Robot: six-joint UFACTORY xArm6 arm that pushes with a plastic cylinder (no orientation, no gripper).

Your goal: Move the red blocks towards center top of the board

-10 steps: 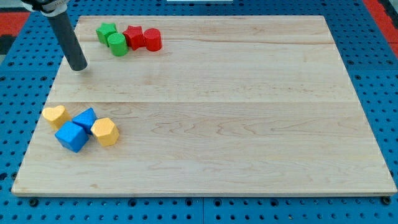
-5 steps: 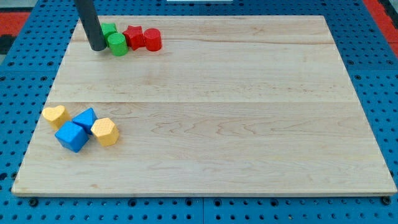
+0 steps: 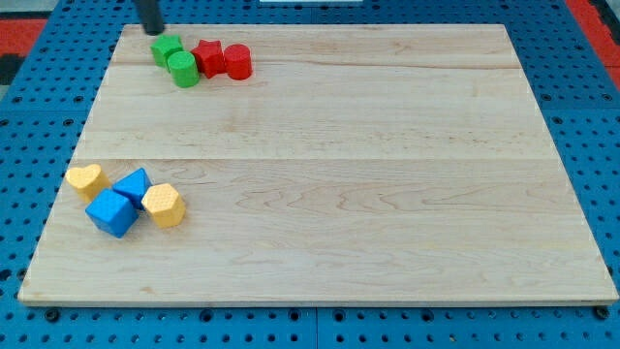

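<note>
My tip (image 3: 152, 29) – just above green block (image 3: 166, 48).

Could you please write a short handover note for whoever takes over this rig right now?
My tip sits at the board's top left edge, just above and left of the two green blocks, touching nothing.
The red star block and red cylinder lie side by side right of the greens, at the top left.
Done: nothing visible yet.
Left: push both reds rightward to the centre top.
</note>
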